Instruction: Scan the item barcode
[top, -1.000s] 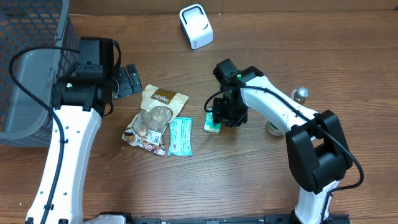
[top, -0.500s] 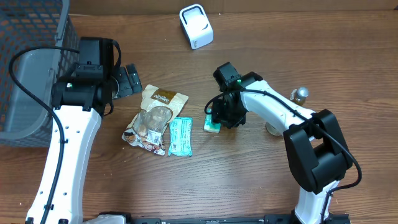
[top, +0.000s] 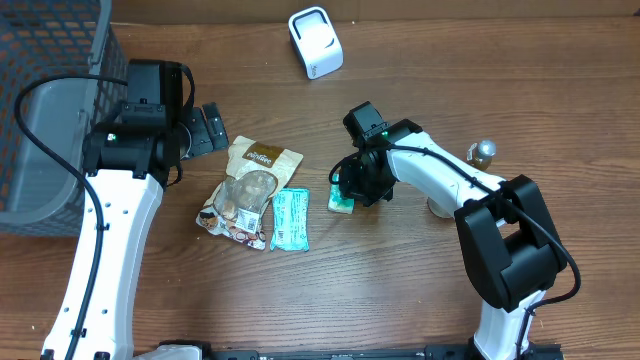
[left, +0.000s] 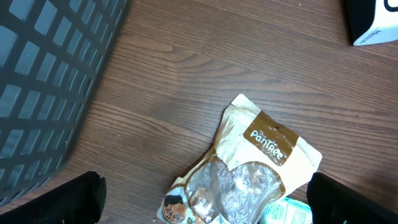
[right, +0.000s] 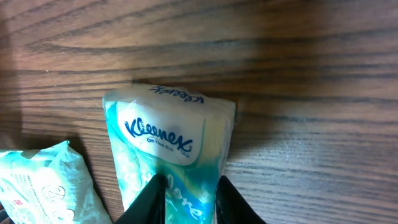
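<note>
Overhead, three packets lie on the table: snack pouch, wipes packet, and at their three o'clock one Kleenex pack, under the right gripper. One scanner sits at twelve o'clock; the left gripper is spread wide.

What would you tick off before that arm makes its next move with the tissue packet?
1. Right gripper straddles the Kleenex pack: ok.
2. Fingers pinch its sides: not yet.
3. Pack lies apart from the teal packet: ok.
4. Nothing lies between pack and white scanner: ok.
5. Barcode located: cannot tell, none shows.
6. Left gripper open, off beside the snack bag: ok.
</note>
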